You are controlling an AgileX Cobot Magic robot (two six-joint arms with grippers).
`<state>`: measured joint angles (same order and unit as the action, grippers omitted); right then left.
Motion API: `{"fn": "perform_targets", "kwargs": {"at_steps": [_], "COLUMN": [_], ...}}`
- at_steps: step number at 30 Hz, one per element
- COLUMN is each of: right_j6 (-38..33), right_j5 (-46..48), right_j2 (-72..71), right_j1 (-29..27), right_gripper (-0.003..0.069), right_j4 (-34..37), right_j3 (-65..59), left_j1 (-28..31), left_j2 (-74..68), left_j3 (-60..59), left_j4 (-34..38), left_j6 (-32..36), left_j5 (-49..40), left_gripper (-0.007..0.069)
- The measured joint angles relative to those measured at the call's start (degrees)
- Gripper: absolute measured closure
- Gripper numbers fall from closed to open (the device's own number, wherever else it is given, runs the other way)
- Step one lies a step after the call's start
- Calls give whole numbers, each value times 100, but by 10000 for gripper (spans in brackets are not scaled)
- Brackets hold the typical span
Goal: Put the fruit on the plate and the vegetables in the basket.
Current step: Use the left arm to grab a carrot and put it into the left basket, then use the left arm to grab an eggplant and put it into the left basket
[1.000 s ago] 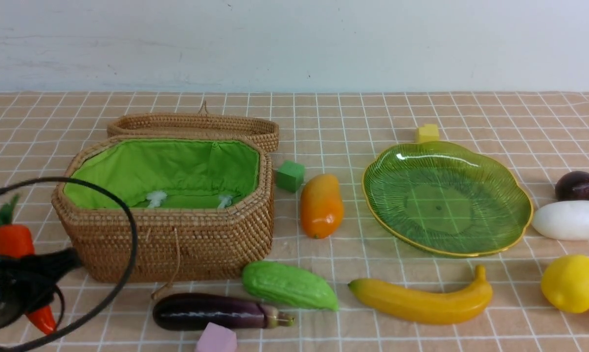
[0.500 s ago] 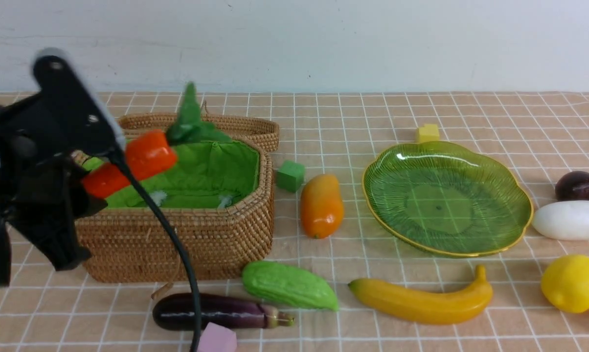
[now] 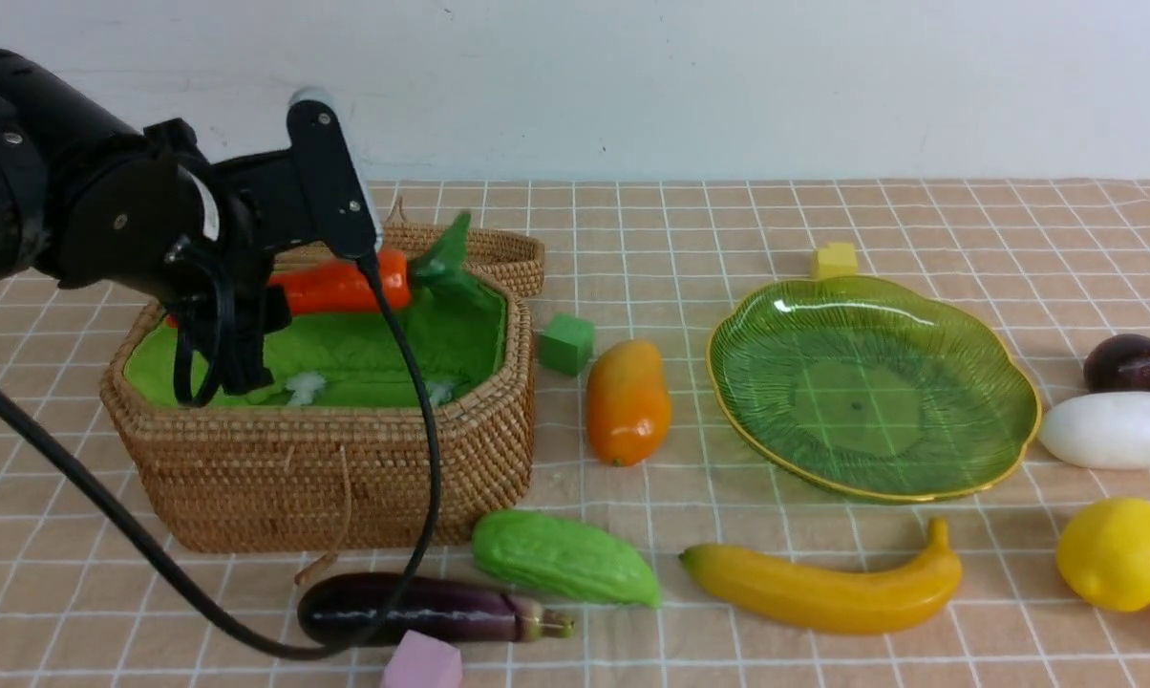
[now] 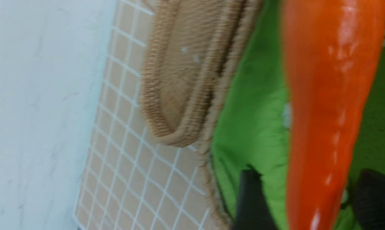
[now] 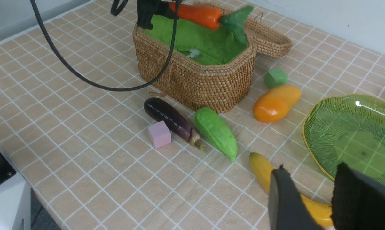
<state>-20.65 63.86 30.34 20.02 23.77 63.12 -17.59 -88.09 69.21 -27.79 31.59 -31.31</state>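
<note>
My left fingers (image 4: pixel 250 204) spread around carrot (image 3: pixel 336 287) over basket (image 3: pixel 346 468) | risk: leafy top catches far rim, carrot tips toward lid (image 3: pixel 479 250) | my right fingers (image 5: pixel 285 198) apart, empty

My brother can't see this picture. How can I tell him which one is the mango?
Find the big wicker basket and the green plate. The mango lies between them, right beside a small green cube. It is plump, smooth and orange, unlike the long yellow banana and bumpy green gourd nearer the camera.
</note>
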Motion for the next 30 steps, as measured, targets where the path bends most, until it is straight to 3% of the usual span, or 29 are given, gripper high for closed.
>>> {"fn": "perform_targets", "kwargs": {"at_steps": [4, 6, 8, 10, 12, 14, 19, 22, 26, 28, 30], "right_j6": [0, 0, 0, 0, -7, -7, -7, -7, -8, -13, -19], "right_j5": [-29, -62, -94, -110, -129, -138, -140, -140, -153, -167, -181], "right_j2": [0, 0, 0, 0, 0, 0, 0, 0, 0, 0, 2], "right_j1": [0, 0, 0, 0, 0, 0, 0, 0, 0, 0, 0], "right_gripper": [423, 423, 423, 423, 423, 423, 423, 423, 423, 423, 422], "right_j4": [0, 0, 0, 0, 0, 0, -6, -6, 0, 3, 3], "right_j3": [0, 0, 0, 0, 0, 0, 0, 0, -20, -77, -180], "left_j1": [-31, -135, -367, -537, -980, -1188, -2560, -2996, -3068, -3057, -3057], "left_j2": [173, 370, 620, 755, 989, 1055, 1130, 1105, 935, 843, 593], "left_j3": [8, 12, 27, 27, -20, -70, -680, -1157, -1430, -1439, -1439], "left_j4": [-134, 41, 535, 805, 1571, 1806, 2183, 2269, 2183, 2098, 1925], "left_j6": [-772, -1389, -2192, -2540, -2901, -2924, -2187, -1573, -1282, -1255, -1248], "left_j5": [-108, -409, -968, -1217, -1739, -1884, -2667, -2775, -2227, -1812, -1108], "left_gripper": [-3, -32, -26, -8, 71, 116, 439, 531, 510, 463, 345]}}
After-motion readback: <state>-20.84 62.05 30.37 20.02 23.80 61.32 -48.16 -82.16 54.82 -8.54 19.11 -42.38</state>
